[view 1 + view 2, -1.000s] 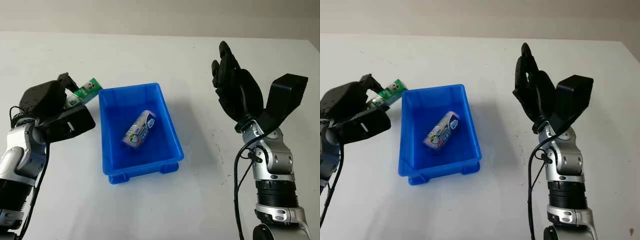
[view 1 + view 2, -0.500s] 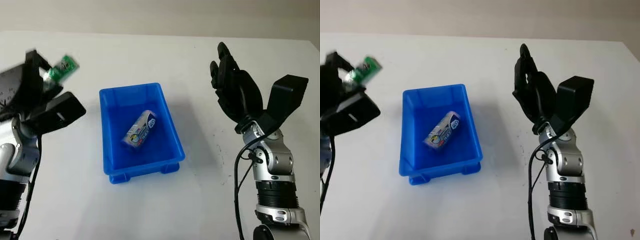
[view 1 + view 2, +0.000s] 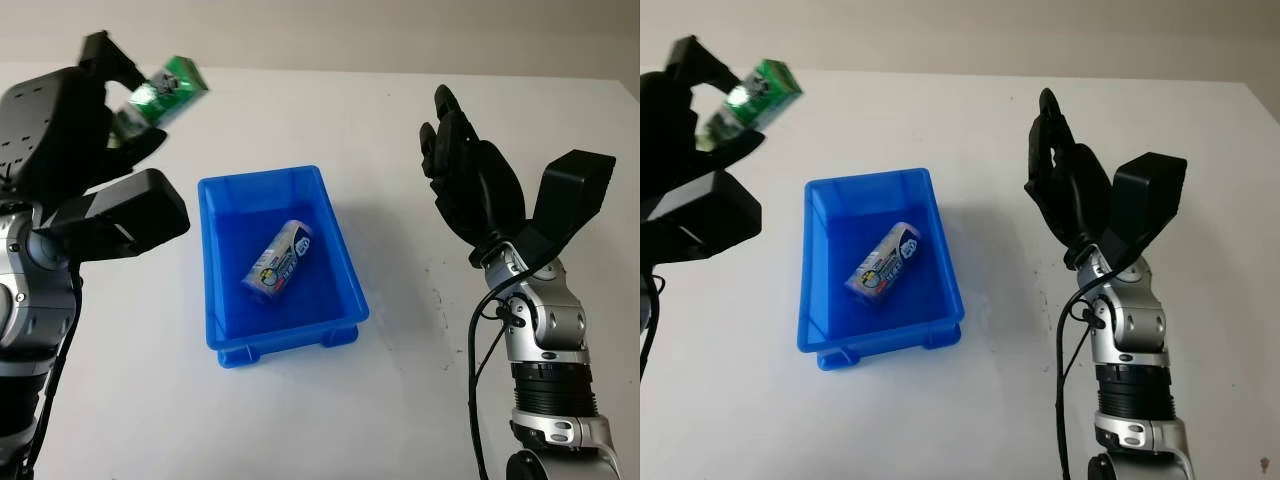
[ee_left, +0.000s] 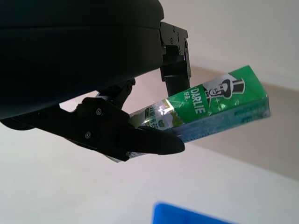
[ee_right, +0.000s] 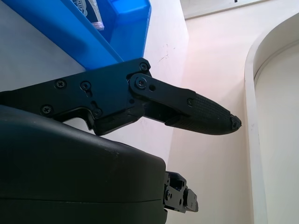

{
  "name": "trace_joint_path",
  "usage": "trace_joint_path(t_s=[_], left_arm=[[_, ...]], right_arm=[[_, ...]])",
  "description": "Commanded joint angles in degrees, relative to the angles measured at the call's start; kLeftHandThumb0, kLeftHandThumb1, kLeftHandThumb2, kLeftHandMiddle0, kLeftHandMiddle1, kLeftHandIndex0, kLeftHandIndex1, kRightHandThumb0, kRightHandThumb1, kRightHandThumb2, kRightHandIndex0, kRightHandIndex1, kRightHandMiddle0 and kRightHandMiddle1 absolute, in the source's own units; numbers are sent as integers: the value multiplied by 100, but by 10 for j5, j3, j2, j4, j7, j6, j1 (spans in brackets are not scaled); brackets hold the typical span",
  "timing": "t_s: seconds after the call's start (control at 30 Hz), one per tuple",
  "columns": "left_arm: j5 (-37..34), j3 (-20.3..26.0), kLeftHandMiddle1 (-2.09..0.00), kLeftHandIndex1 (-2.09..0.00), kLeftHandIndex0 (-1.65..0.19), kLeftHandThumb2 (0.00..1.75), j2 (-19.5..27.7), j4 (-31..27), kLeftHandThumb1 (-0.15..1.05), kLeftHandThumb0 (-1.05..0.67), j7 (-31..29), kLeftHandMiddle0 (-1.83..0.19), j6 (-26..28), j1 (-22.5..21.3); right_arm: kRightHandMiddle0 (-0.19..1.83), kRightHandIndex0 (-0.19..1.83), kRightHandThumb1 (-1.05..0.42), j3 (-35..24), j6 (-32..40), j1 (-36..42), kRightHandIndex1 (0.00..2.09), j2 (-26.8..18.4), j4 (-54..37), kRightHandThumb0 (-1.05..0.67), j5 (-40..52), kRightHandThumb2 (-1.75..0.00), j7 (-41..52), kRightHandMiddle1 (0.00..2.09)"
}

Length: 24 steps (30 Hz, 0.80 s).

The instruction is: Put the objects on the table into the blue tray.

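Note:
My left hand [image 3: 95, 110] is raised high at the left, shut on a green Darlie toothpaste box [image 3: 165, 88] that sticks out past its fingers [image 4: 140, 140] toward the tray. The box [image 4: 219, 100] hangs well above the table, left of and beyond the blue tray [image 3: 340, 255]. Inside the tray lies a white and blue tube-shaped pack [image 3: 280, 258], tilted diagonally. My right hand [image 3: 470, 180] is open, held up in the air to the right of the tray, holding nothing.
The white table [image 3: 400, 120] spreads around the tray. The tray [image 5: 126, 23] sits well clear of the right hand's fingers [image 5: 196, 109]. A pale wall runs behind the table's far edge.
My left hand has lifted the green box from table level beside the tray's left rim almost straight up. The right hand and the pack in the tray have stayed put.

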Motion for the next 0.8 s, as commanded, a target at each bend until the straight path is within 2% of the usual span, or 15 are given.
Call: trace_joint_path(t_s=[0.0,0.17,0.27,0.37,0.47,0.6,0.77], left_arm=[[-15,0,-209,-209,-17,38,9,-15,105,-29,-29,-64,-5,-23],[-59,-19,-209,-209,-19,41,15,2,105,-30,-117,-64,-11,-61],[-52,-42,-209,-209,-33,41,17,8,105,-32,-152,-74,-8,-76],[-57,-59,-209,-209,-33,40,17,14,105,-30,-179,-77,-15,-84],[-59,-74,-209,-209,-30,38,10,19,105,-29,-198,-77,-17,-96],[-67,-86,-209,-209,-36,38,0,22,105,-28,-212,-84,-21,-104],[-59,-118,-209,-209,-32,35,-10,34,105,-27,-219,-80,-46,-105]], right_arm=[[-19,-19,-105,-3,2,2,0,-3,-10,-75,2,-73,-1,0],[-19,-19,-105,-2,2,3,0,-3,-12,-74,3,-73,-1,0],[-19,-19,-105,-2,7,3,0,-2,-15,-74,2,-73,-5,0],[-19,-19,-105,0,11,4,0,-2,-19,-73,1,-74,-7,0],[-19,-19,-105,0,8,5,0,-3,-17,-73,2,-74,-5,0],[-19,-19,-105,1,10,6,0,-3,-17,-74,1,-73,-4,0],[-19,-19,-105,1,6,5,0,-4,-11,-74,2,-75,2,0]])
